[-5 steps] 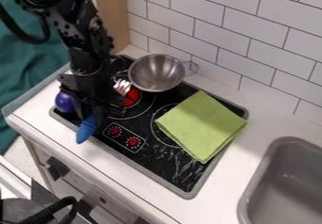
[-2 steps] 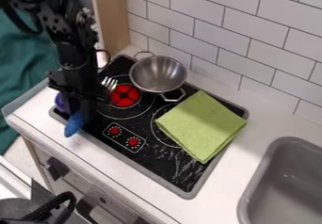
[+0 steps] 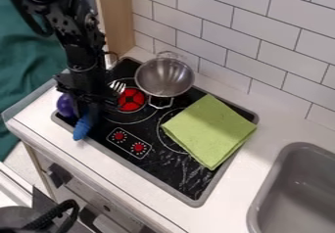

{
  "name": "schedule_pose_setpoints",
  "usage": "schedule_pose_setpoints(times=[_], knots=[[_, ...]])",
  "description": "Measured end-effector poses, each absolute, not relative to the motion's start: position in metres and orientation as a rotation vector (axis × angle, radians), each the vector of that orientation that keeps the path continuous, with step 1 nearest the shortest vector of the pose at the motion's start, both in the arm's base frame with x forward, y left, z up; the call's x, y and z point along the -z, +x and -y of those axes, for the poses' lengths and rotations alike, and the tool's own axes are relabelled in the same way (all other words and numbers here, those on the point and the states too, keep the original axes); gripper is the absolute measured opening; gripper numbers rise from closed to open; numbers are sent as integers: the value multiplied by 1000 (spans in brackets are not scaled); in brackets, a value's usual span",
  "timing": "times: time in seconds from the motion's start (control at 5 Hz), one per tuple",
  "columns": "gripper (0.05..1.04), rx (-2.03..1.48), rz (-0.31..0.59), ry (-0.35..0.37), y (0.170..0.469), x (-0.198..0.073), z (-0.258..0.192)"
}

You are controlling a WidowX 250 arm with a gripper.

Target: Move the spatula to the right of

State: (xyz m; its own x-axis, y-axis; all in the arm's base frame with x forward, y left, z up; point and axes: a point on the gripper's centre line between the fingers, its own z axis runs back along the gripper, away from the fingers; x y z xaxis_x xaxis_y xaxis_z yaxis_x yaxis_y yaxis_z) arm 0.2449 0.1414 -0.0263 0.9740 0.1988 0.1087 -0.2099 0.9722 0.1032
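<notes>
One black knob (image 3: 59,174) was pictured at lower left on the front of the toy kitchen, below a white counter (image 3: 229,190). A gray sink (image 3: 298,193) was set into the counter at right, with a black stovetop (image 3: 177,173) to its left. A folded green cloth (image 3: 209,129) was laid across the stovetop's right side, beside two red controls (image 3: 138,147). At the left, a blue-handled utensil (image 3: 83,129) was grasped by the claw (image 3: 87,113), its handle pointed toward the near edge and its metal tines toward a red burner (image 3: 131,100). A purple object (image 3: 64,104), partly hidden by the claw, was seen just to the left. Farther back, a metal pot (image 3: 165,77) with two handles was placed behind the cloth, near the tiled wall (image 3: 242,41). The black arm (image 3: 75,41) was framed at upper left, between a teal cloth (image 3: 26,56) and a wooden panel (image 3: 116,16).
</notes>
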Motion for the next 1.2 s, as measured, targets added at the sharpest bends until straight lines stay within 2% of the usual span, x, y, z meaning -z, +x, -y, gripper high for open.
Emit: schedule_pose_setpoints(times=[0.2,0.4,0.6,0.8,1.0,1.2], knots=[[688,-192,91,113,247,26,-137],[971,-167,107,136,243,14,-136],[1012,-117,156,174,247,-11,-128],[1009,-116,218,199,250,-41,-113],[1009,-106,227,171,253,-43,-102],[1009,-128,229,97,254,-41,-91]])
